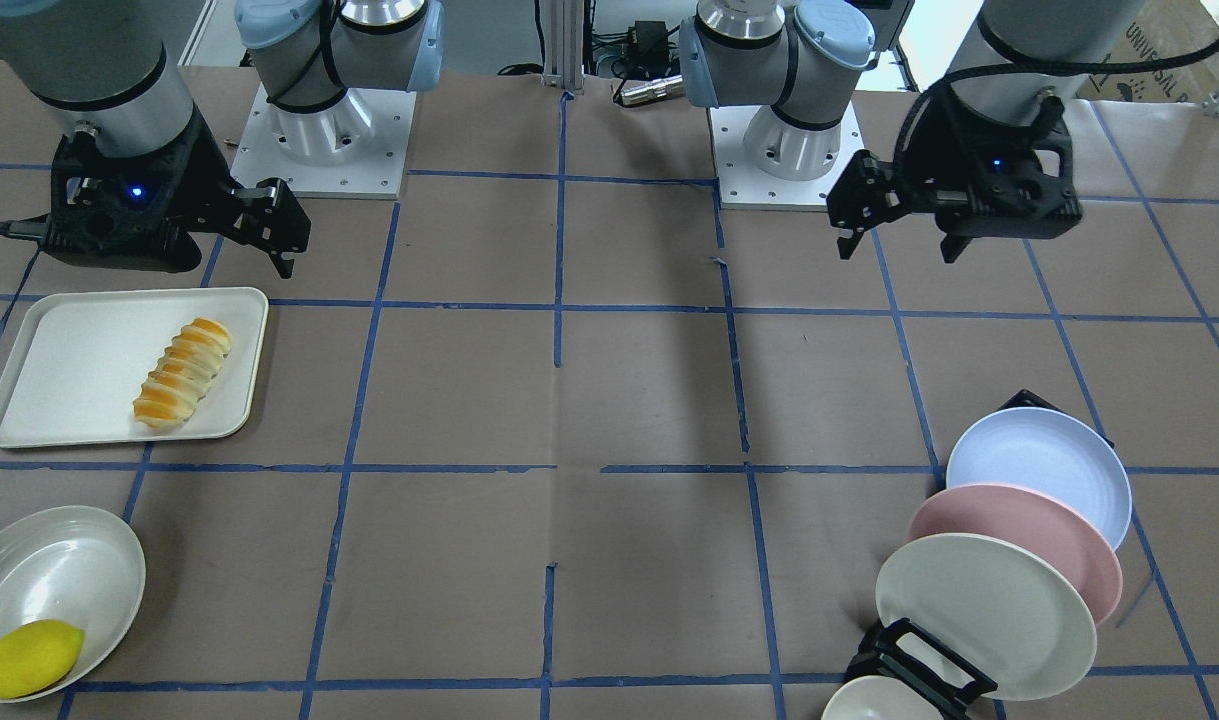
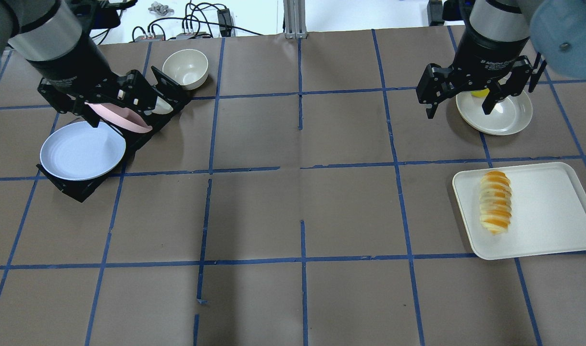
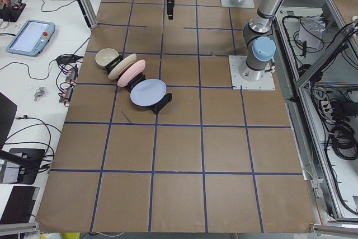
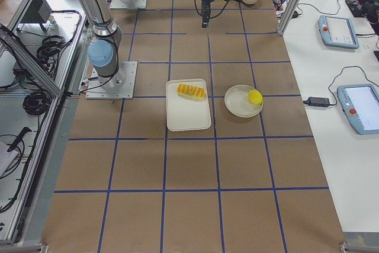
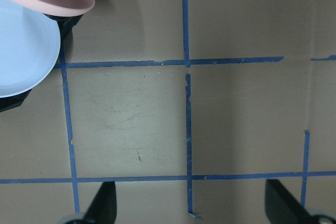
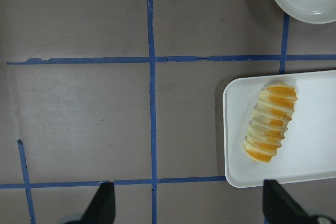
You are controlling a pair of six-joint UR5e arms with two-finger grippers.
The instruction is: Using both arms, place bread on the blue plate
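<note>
The bread (image 2: 495, 202) lies on a cream tray (image 2: 547, 211) on the robot's right side; it also shows in the right wrist view (image 6: 270, 121) and the front view (image 1: 182, 372). The blue plate (image 2: 81, 151) leans in a black dish rack (image 2: 76, 190) on the left side, at the rack's end nearest the robot. My right gripper (image 2: 458, 110) hangs open and empty, above the table beyond the tray. My left gripper (image 2: 119, 115) hangs open and empty above the table beside the rack; the blue plate's edge (image 5: 21, 51) shows in its wrist view.
The rack also holds a pink plate (image 1: 1019, 535), a cream-white plate (image 1: 984, 610) and a bowl (image 2: 185, 67). A yellow lemon (image 1: 29, 657) lies in a cream dish (image 1: 59, 570) beyond the tray. Brown table with blue tape grid (image 2: 302, 168) between the two sides.
</note>
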